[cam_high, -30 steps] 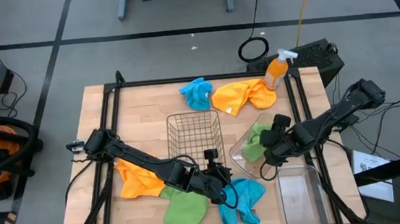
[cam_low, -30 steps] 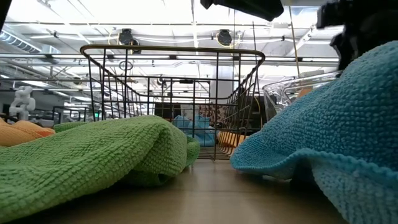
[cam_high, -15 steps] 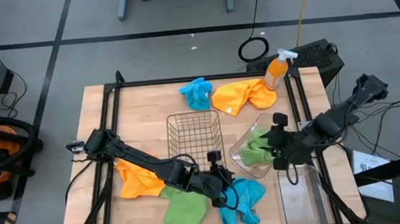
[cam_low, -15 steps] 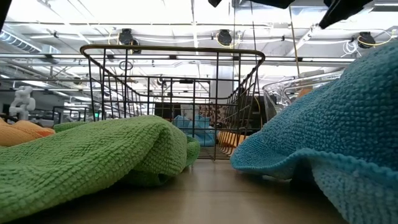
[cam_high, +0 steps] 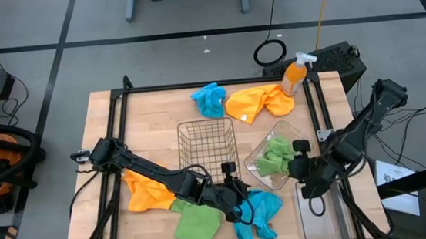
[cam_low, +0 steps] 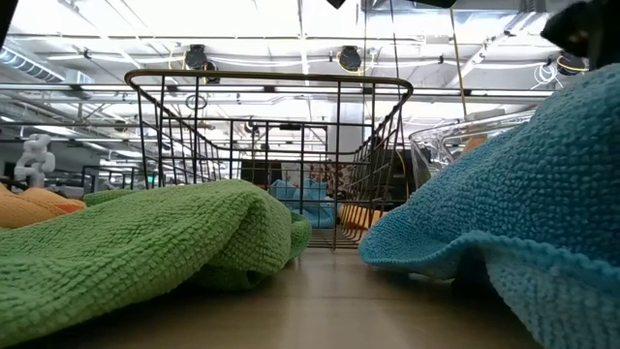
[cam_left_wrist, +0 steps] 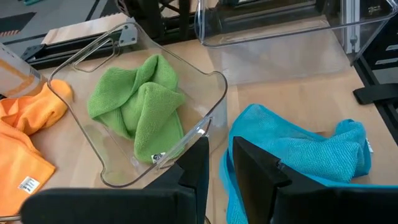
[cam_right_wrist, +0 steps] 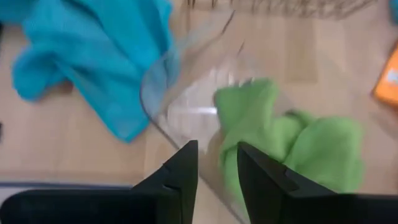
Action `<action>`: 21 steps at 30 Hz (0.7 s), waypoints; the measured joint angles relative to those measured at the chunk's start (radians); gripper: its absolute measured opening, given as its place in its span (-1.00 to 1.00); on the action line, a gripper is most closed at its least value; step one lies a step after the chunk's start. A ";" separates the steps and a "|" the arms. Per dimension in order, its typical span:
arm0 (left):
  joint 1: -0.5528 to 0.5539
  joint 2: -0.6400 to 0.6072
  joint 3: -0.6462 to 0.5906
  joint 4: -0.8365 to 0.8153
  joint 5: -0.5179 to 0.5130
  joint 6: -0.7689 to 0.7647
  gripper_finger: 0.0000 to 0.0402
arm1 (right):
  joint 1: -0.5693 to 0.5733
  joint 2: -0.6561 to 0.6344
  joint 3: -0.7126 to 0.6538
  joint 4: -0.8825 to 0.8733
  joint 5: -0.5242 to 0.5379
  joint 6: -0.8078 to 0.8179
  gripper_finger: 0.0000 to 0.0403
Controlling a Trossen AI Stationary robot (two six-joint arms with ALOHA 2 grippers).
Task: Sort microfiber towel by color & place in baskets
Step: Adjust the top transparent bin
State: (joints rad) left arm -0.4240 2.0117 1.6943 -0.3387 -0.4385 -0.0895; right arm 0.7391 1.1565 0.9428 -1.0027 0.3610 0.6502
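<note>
My left gripper (cam_high: 239, 198) is raised over the table's near middle, nearly shut and empty above the left edge of a blue towel (cam_high: 259, 208), which bulks large in the low view (cam_low: 523, 184). My right gripper (cam_high: 298, 168) hovers open and empty at the near side of the clear tub (cam_high: 251, 162). A green towel (cam_left_wrist: 140, 106) lies bunched on the tub's floor. A second green towel (cam_high: 197, 223) and an orange one (cam_high: 146, 193) lie flat near the left arm. Another blue towel (cam_high: 210, 99) and another orange towel (cam_high: 258, 101) lie at the far edge. My left gripper (cam_left_wrist: 221, 155) has nothing between its two fingers, which come in high from the table's left. The blue towel (cam_left_wrist: 298, 149) lies crumpled on the table past the fingertips.
The copper wire basket (cam_high: 207, 143) stands in the table's middle, just beyond the left gripper. The clear rectangular bin (cam_high: 326, 214) sits at the near right corner under the right arm. An orange spray bottle (cam_high: 294, 75) and a black box (cam_high: 339, 58) stand at the far right.
My right gripper has drawn back from above the tub toward the near edge and the rectangular bin. The green towel stays in the tub. The left arm and the blue towel have kept still.
</note>
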 joint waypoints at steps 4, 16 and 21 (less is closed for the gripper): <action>0.000 0.000 0.000 0.012 0.000 0.000 -0.61 | -0.001 0.036 -0.001 0.035 -0.058 0.003 -0.47; 0.000 0.000 0.000 0.015 0.013 0.001 -0.61 | -0.010 0.139 -0.002 0.218 -0.107 -0.087 -0.47; -0.003 0.000 0.000 0.011 0.016 0.024 -0.61 | -0.026 0.178 -0.001 0.234 -0.105 -0.101 -0.47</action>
State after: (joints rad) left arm -0.4267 2.0117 1.6943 -0.3274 -0.4229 -0.0658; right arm 0.7130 1.3348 0.9417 -0.7689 0.2563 0.5488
